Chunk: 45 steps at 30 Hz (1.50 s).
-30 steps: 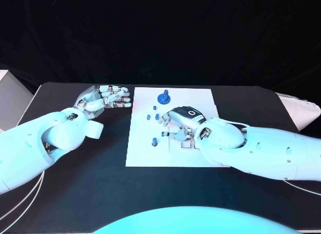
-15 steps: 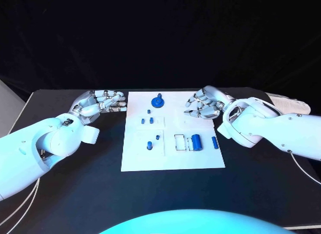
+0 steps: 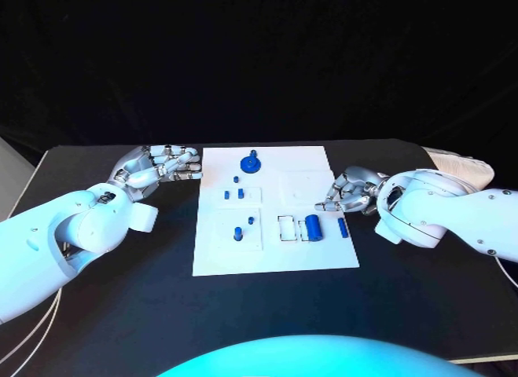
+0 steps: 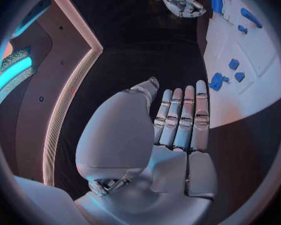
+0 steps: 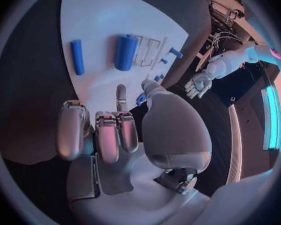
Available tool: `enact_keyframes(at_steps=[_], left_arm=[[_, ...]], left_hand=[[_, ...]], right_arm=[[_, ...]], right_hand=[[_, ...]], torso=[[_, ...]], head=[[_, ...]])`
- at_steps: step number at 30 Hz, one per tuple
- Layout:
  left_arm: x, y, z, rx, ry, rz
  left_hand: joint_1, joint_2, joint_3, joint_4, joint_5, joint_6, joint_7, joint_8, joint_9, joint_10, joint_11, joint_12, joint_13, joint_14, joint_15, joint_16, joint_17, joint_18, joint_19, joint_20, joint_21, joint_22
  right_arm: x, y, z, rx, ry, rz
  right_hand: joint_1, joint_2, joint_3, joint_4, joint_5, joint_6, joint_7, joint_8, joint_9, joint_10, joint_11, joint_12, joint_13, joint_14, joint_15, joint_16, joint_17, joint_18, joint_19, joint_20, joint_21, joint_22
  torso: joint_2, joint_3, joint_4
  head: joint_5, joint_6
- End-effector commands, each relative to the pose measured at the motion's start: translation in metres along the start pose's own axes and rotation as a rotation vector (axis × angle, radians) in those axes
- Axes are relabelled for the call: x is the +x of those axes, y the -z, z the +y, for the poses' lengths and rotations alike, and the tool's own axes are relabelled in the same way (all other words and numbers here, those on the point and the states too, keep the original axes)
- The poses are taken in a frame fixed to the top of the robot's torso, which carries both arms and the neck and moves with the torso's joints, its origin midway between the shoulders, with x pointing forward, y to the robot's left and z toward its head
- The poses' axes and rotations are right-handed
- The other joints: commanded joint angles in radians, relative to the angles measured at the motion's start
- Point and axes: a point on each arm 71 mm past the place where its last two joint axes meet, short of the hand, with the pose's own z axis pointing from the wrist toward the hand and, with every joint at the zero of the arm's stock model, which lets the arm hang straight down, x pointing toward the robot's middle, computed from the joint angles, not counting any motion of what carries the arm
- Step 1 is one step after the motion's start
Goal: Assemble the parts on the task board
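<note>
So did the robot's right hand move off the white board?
Yes. The right hand has pulled back from over the middle of the task board to its right edge, beside the blue parts.

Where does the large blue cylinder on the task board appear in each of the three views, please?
Head view: the large blue cylinder lies on the task board, near its right edge, close to the right hand.
Left wrist view: it lies at the board's far end.
Right wrist view: it lies beyond the hand's fingers.
Shared landmark: the slim blue rod beside it.

text: none legible | labels: none | numbers: none | signs: none
</note>
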Motion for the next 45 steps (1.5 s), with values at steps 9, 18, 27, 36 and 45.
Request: enact_keyframes(at_steps=[9, 18, 27, 36, 45], left_arm=[[0.001, 0.001, -0.001, 0.006, 0.009, 0.009], [0.000, 0.001, 0.000, 0.002, 0.010, 0.010], [0.000, 0.003, 0.003, -0.005, 0.013, 0.009], [-0.001, 0.003, 0.004, -0.007, 0.012, 0.007], [-0.001, 0.004, 0.004, -0.009, 0.012, 0.006]], left_hand=[[0.010, 0.001, -0.006, -0.001, -0.003, 0.005, 0.004, -0.004, -0.001, 0.003, -0.002, -0.004, 0.001, 0.005, 0.002, -0.007, 0.001, 0.006, 0.007, 0.001, -0.006, -0.003], [0.010, 0.001, -0.006, -0.001, -0.003, 0.005, 0.004, -0.004, -0.001, 0.003, -0.002, -0.004, 0.001, 0.005, 0.002, -0.007, 0.001, 0.006, 0.007, 0.001, -0.006, -0.003], [0.010, 0.001, -0.006, -0.001, -0.003, 0.005, 0.004, -0.004, -0.001, 0.003, -0.002, -0.004, 0.001, 0.005, 0.002, -0.007, 0.001, 0.006, 0.007, 0.001, -0.006, -0.003], [0.010, 0.001, -0.006, -0.001, -0.003, 0.005, 0.004, -0.004, -0.001, 0.003, -0.002, -0.004, 0.001, 0.005, 0.002, -0.007, 0.001, 0.006, 0.007, 0.001, -0.006, -0.003], [0.010, 0.001, -0.006, -0.001, -0.003, 0.005, 0.004, -0.004, -0.001, 0.003, -0.002, -0.004, 0.001, 0.005, 0.002, -0.007, 0.001, 0.006, 0.007, 0.001, -0.006, -0.003]], right_arm=[[0.024, 0.000, -0.007, 0.129, 0.085, 0.051], [0.038, -0.003, -0.001, 0.111, 0.077, 0.059], [0.046, -0.008, 0.004, 0.098, 0.071, 0.058], [0.049, -0.010, 0.005, 0.093, 0.072, 0.031], [0.043, -0.003, 0.006, 0.082, 0.010, -0.006]], right_hand=[[-0.031, 0.007, -0.065, 0.001, 0.001, 0.012, -0.006, 0.013, 0.012, 0.070, -0.011, -0.002, 0.213, 0.101, -0.010, 0.006, 0.251, -0.013, 0.066, -0.011, 0.006, 0.090], [-0.035, 0.021, -0.116, 0.002, -0.004, 0.011, -0.008, 0.021, 0.020, 0.069, -0.013, -0.004, 0.213, 0.101, -0.012, 0.006, 0.251, -0.013, 0.064, -0.013, 0.006, 0.093], [-0.021, 0.027, -0.133, 0.000, -0.004, 0.011, -0.009, 0.025, 0.023, 0.066, -0.014, -0.008, 0.210, 0.101, -0.012, 0.006, 0.251, -0.013, 0.064, -0.013, 0.005, 0.093], [0.119, 0.066, -0.108, -0.006, -0.011, 0.011, -0.014, 0.035, 0.031, 0.068, -0.018, -0.009, 0.214, 0.102, -0.016, 0.008, 0.255, -0.014, 0.064, -0.016, 0.013, 0.103], [0.149, 0.070, -0.066, -0.002, 0.036, 0.026, -0.022, 0.041, 0.031, 0.070, -0.026, -0.009, 0.216, 0.103, -0.022, 0.009, 0.256, -0.015, 0.065, -0.020, 0.019, 0.108]], torso=[[0.001, -0.0003, 0.0016], [0.003, 0.0008, 0.0006], [0.002, 0.0008, 0.0002], [0.002, 0.0007, 0.0004], [0.002, 0.0008, 0.0000]], head=[[0.003, -0.005], [0.002, -0.011], [-0.001, -0.009], [0.003, -0.013], [0.009, -0.013]])
